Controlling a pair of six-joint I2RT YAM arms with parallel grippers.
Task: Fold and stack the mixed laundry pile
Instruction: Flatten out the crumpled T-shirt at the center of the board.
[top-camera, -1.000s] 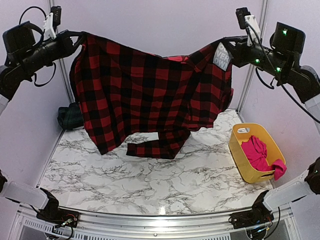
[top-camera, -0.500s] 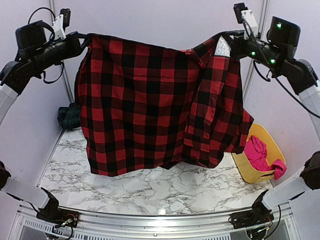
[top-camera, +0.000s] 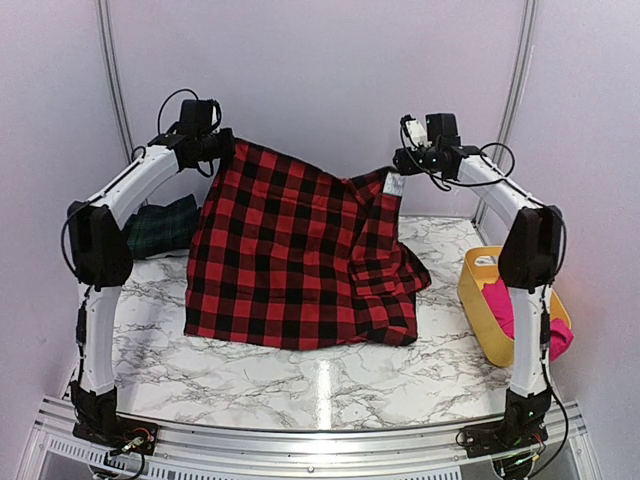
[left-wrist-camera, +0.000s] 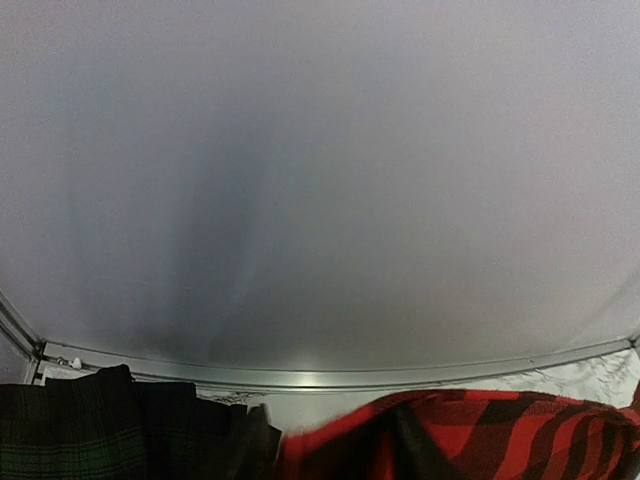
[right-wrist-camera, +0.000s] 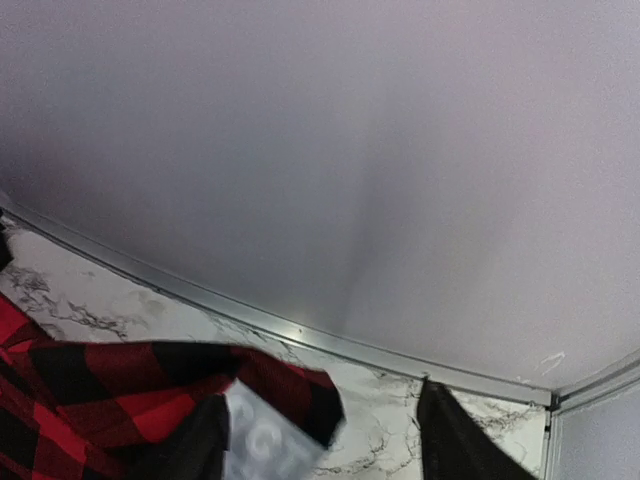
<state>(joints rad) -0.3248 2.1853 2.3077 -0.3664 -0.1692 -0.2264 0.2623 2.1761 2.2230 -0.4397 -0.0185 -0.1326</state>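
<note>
The left pincer (top-camera: 222, 148) and right pincer (top-camera: 398, 165) are each letting go of a top corner of the red-and-black checked shirt (top-camera: 290, 260).

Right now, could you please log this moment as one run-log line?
left gripper: releasing checked garment | right gripper: releasing same | hem: on table

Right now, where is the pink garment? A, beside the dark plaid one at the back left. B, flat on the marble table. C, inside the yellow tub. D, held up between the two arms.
C: the pink garment lies in the yellow tub on the right; the garment being let go is the red-and-black checked shirt.
</note>
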